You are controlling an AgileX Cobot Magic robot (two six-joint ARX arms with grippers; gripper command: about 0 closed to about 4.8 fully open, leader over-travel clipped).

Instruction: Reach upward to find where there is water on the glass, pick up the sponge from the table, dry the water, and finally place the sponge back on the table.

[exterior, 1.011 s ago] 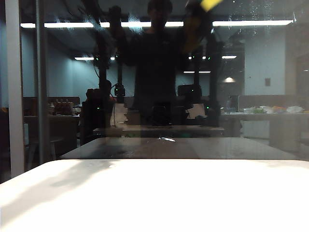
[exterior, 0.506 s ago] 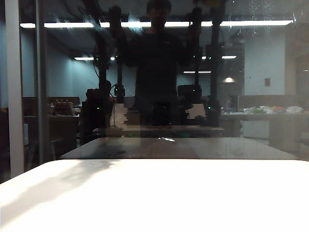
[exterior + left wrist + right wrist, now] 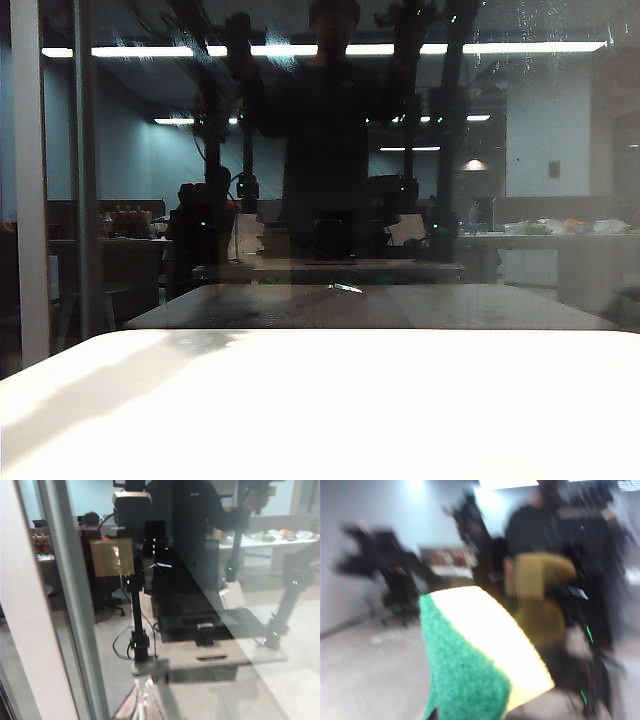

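glass (image 3: 560, 200): big dark reflective pane, upright at far edge of white counter (image 3: 320, 410); grey frame bar w/ white post at its left side. Mirrors a room, ceiling light strips, a dark figure and both arms raised.
water (image 3: 530, 25): faint pale streaks + tiny specks on glass, high up toward its right side; a few more whitish smears high on glass left of figure's head.
sponge (image 3: 480, 655): yellow foam w/ green scouring layer, seen close in right wrist view, held up in front of glass; its yellowish mirror image shows in pane just behind. Blurred pic. Not on counter; not seen directly in ext view.
right gripper: own fingers barely visible in right wrist view; closed tight on sponge, up near glass.
left gripper: fingertips show at bottom of left wrist view; left wrist view looks at glass beside frame bar (image 3: 75, 605), shows reflections. Closed, holding nothing.
counter: bare white top below glass, soft shadows toward its left part; brownish mirrored copy seen in pane.
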